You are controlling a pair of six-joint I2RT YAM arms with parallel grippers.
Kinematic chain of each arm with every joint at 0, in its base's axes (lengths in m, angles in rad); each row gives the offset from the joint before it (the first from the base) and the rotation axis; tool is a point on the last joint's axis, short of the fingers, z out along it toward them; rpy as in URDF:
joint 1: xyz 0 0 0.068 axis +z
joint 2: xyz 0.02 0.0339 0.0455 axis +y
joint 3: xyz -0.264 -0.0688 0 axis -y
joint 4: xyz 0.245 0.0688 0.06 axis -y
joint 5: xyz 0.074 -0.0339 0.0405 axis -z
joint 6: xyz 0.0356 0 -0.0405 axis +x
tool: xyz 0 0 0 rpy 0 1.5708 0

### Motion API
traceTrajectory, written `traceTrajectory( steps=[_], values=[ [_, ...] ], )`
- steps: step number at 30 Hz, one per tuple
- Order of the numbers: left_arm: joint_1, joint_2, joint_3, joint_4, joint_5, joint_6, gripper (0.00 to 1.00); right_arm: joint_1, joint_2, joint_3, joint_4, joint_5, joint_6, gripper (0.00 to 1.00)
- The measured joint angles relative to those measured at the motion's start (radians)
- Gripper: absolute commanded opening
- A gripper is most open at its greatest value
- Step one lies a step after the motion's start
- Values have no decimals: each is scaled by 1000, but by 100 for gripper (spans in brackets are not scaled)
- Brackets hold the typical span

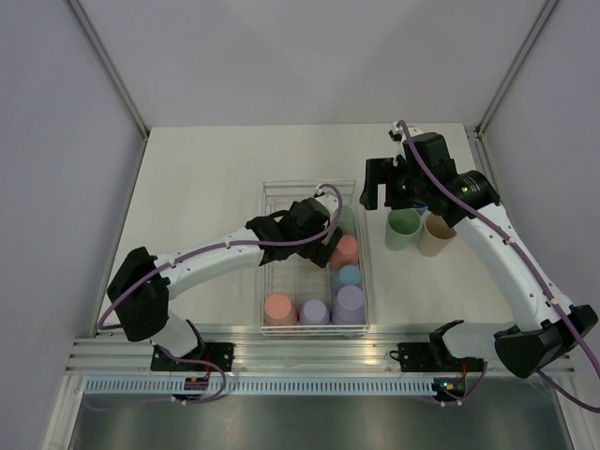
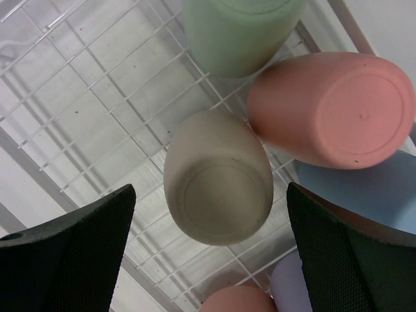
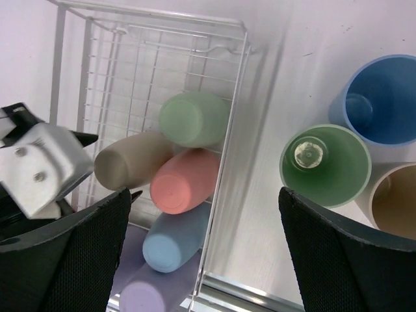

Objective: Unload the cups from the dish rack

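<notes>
Left gripper (image 2: pixel 209 195) is down inside the dish rack (image 1: pixel 281 225), jaws wide open and straddling the beige cup (image 2: pixel 218 179). Gaps show on both sides of the cup, so there is no contact and nothing is held. The beige cup sits mid-rack with its base toward the wrist camera. The mint cup (image 2: pixel 240 32) is just beside it on the far side, and the salmon cup (image 2: pixel 338 107) is tight against its right. Along the rack's right wall, coming nearer, are the light blue cup (image 1: pixel 348 277) and then the lavender cup (image 1: pixel 350 302) at the near right corner. The second lavender cup (image 1: pixel 314 312) and second salmon cup (image 1: pixel 279 307) sit along the near wall to its left, bases up. Right gripper (image 3: pixel 205 195) hovers above the table (image 1: pixel 206 187) by the rack's far right corner, jaws fully apart and empty. Three cups stand upright outside the rack, mouths up and close-packed on the table to its right: green cup (image 3: pixel 325 166), dark blue cup (image 3: pixel 383 97) beyond it, and tan cup (image 3: pixel 396 198) on the right. In the top view the dark blue cup is mostly hidden under the right arm.
</notes>
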Motion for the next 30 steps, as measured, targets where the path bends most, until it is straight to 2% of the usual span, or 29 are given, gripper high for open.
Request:
traceTrajectory(
  steps=[3,6,9,10,11,12,18,21,23,26,30],
  values=[
    [0,40,11,3,-27,14,100,0,-13,-1,2,-38,2,98],
    [0,84,28,8,-47,24,91,0,-26,-6,6,-57,2,98],
    [0,124,42,18,-53,37,51,0,-48,-14,8,-65,2,95],
    [0,129,47,22,-51,40,21,0,-55,-19,11,-67,2,93],
    [0,130,53,24,-50,45,9,0,-60,-24,13,-69,2,92],
    [0,130,56,29,-48,49,2,0,-65,-27,14,-72,2,91],
    [0,121,52,16,-53,46,2,0,-82,-66,45,-101,10,88],
    [0,57,23,-14,-77,29,2,0,-107,-109,83,-137,19,87],
    [0,-17,3,-35,-93,7,2,0,-135,-150,124,-175,26,87],
    [1,-210,-43,-28,-94,-49,2,0,-183,-218,204,-253,45,88],
    [13,-522,-201,163,20,-134,2,0,-258,-340,363,-405,115,89]
  ],
)
